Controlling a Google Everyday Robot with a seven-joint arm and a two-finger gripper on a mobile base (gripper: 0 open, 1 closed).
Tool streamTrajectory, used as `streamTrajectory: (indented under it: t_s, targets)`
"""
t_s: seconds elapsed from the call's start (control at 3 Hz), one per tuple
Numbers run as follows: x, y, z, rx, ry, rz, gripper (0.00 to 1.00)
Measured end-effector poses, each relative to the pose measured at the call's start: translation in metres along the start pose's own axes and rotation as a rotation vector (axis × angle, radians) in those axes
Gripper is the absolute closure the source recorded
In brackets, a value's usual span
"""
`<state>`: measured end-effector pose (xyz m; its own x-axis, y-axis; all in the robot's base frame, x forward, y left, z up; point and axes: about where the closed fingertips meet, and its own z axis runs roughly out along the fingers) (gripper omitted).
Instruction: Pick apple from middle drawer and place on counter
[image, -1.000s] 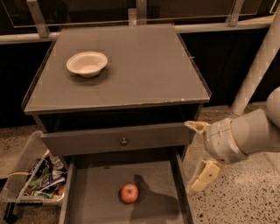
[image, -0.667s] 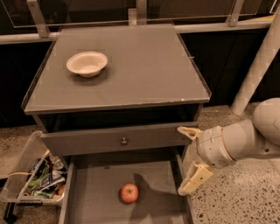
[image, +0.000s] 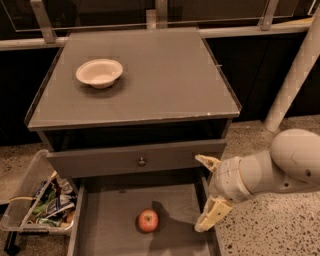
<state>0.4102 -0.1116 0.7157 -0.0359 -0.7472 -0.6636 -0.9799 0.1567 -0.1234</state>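
Note:
The small red apple (image: 148, 220) lies on the flat grey floor of the open middle drawer (image: 110, 215), near its middle. My gripper (image: 206, 192) hangs at the drawer's right side wall, to the right of the apple and apart from it. It is open and empty, with one pale finger (image: 207, 161) up near the drawer front above and the other finger (image: 212, 216) lower down. The grey-brown counter (image: 165, 75) tops the cabinet above the drawers.
A white bowl (image: 99, 73) stands on the counter's left part. A shut drawer front with a round metal knob (image: 142, 161) sits above the open drawer. A clear bin of packets (image: 37, 202) stands on the floor at left. A white post (image: 295, 70) rises at right.
My gripper and arm have moved left and a little down, from outside the cabinet's right side to the open drawer's right wall, closer to the apple. The apple has not moved.

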Motion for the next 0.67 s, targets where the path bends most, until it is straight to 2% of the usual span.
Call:
streamTrajectory:
  t_s: [0.33, 0.67]
  targets:
    - [0.019, -0.003, 0.044, 0.006, 0.015, 0.000, 0.00]
    - [0.044, -0.007, 0.081, 0.029, 0.008, 0.027, 0.00]
